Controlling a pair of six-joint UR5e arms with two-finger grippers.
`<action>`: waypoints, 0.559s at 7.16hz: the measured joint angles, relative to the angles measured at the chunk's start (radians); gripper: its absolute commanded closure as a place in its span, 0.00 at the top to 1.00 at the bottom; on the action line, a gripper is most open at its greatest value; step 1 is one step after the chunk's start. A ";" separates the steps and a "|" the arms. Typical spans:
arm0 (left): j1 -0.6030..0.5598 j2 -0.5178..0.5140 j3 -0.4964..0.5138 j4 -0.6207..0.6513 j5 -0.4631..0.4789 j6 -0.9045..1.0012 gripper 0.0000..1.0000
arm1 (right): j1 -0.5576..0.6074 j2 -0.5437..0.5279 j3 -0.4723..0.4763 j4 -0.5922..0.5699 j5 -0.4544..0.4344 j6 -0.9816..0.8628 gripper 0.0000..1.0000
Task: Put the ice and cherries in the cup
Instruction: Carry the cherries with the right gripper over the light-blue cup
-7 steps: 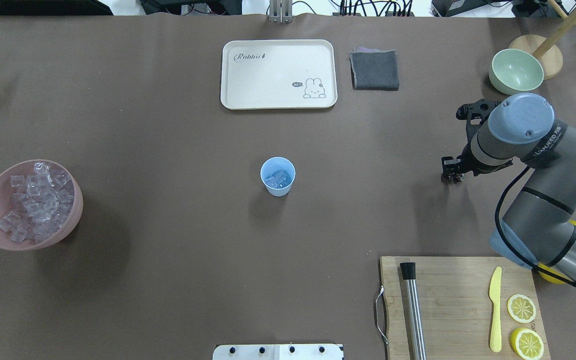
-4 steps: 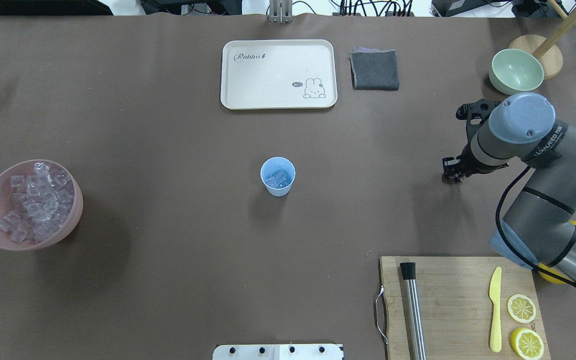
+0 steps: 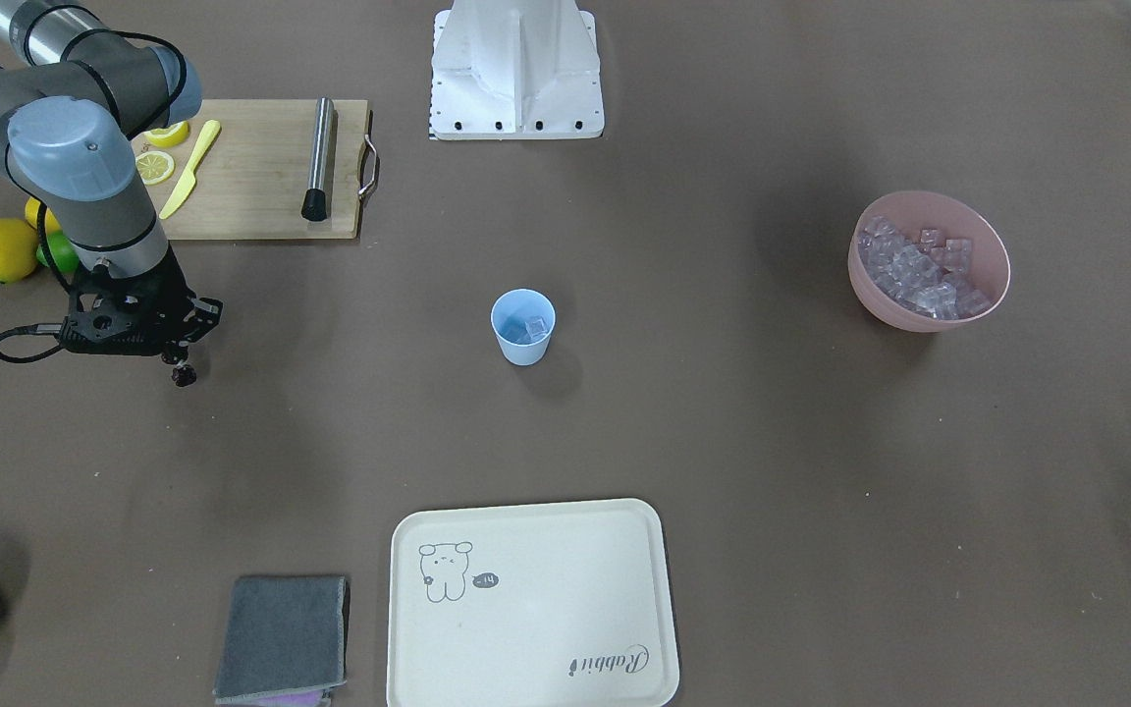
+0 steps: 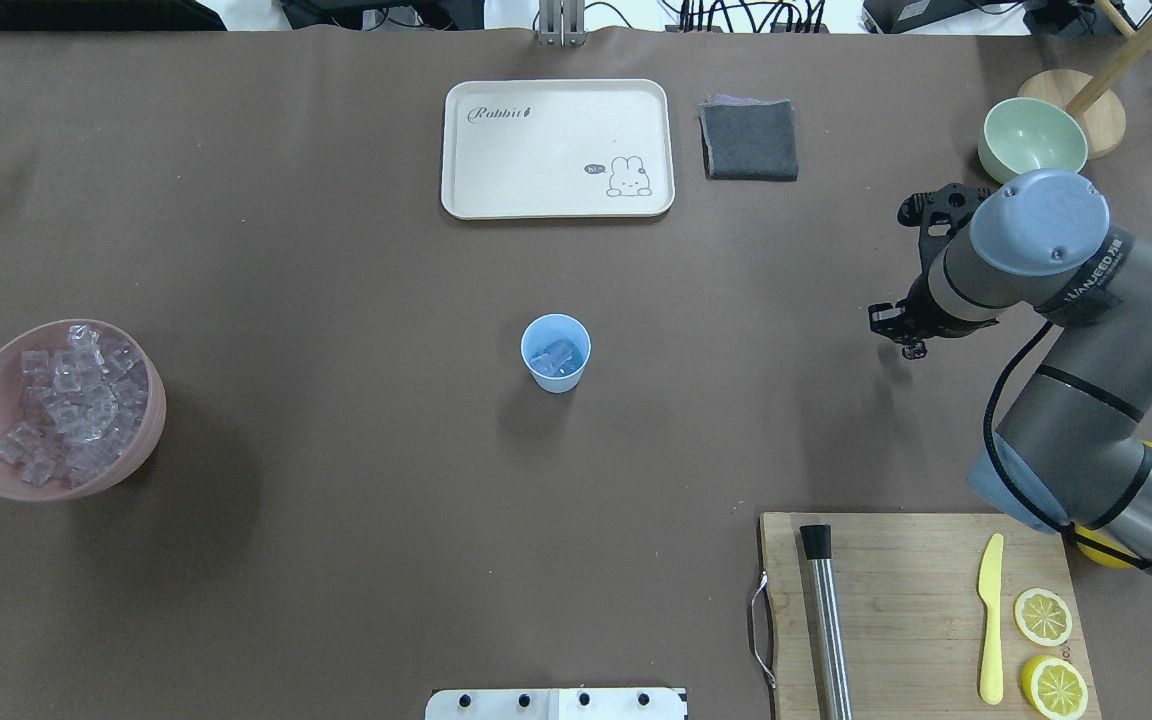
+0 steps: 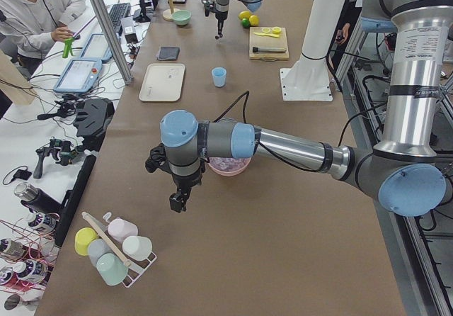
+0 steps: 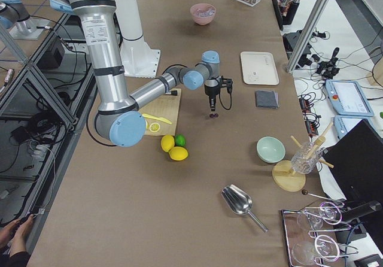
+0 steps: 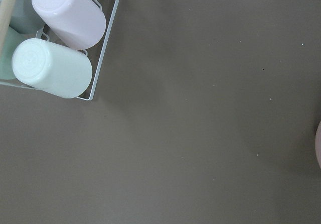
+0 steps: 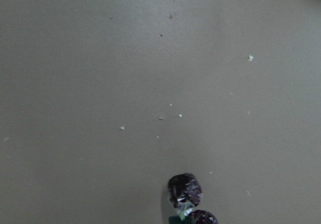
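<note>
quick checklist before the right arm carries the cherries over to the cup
1. cherries held by right gripper: ok, they hang from its tips.
2. cup upright: ok.
3. ice already in cup: ok, a few cubes.
4. path to cup: ok, only bare table between.
5. left gripper out of the way: ok, out past the pink bowl.
6. grip firmness: cannot tell.

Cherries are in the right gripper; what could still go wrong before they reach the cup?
The cherries dangle below the right gripper, apparently pinched by the stem, so they may slip or swing off on the carry. The cup is small and already holds ice; an offset release could miss it, and a low approach could tip it.
</note>
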 measured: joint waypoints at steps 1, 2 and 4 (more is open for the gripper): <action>0.000 0.000 0.000 0.000 0.000 0.000 0.99 | -0.006 0.062 0.000 -0.032 0.000 0.101 0.00; 0.000 0.000 -0.001 0.000 0.001 0.000 0.99 | -0.024 0.133 -0.002 -0.070 -0.005 0.232 0.00; 0.002 0.000 -0.001 0.000 0.000 -0.001 0.99 | -0.099 0.284 -0.016 -0.100 -0.064 0.487 0.00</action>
